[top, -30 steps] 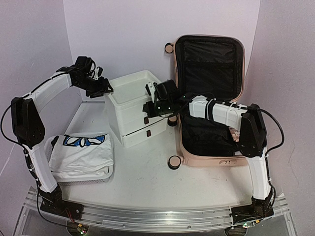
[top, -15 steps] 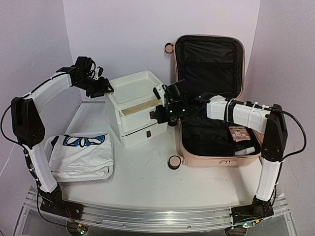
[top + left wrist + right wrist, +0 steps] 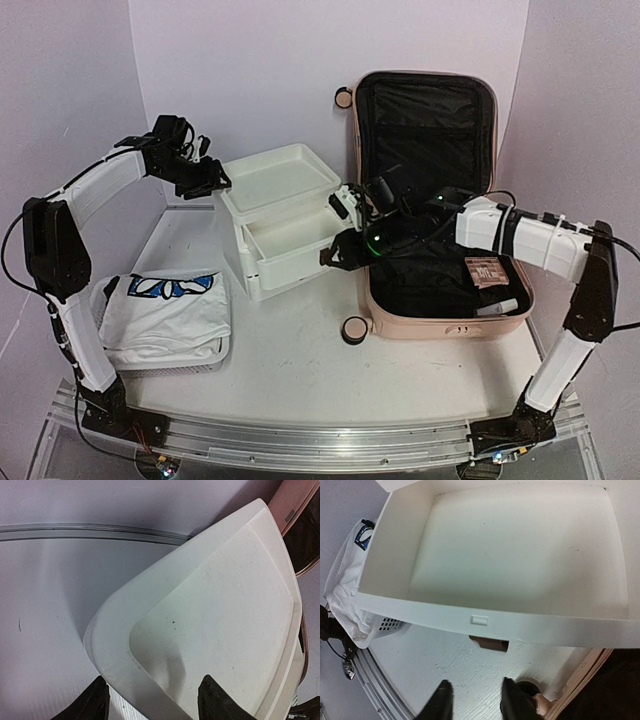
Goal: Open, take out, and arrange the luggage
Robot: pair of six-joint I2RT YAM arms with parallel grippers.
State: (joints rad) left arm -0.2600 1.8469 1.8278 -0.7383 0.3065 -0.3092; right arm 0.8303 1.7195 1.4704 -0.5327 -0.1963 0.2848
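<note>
Luggage (image 3: 420,130) sits on right side of bench (image 3: 300,370), open, lid propped upright at the back, black lining showing. A brown packet (image 3: 487,271) and a white tube (image 3: 505,306) lie in the lower half. My right claw (image 3: 476,702) is just in front of the pulled-out upper drawer (image 3: 520,545) of the white drawer unit (image 3: 275,180), fingers slightly apart, holding nothing. My left claw (image 3: 152,702) straddles the unit's left rim near the back corner. The white mesh basket (image 3: 180,362) with the blue-print cloth (image 3: 165,310) is front left.
</note>
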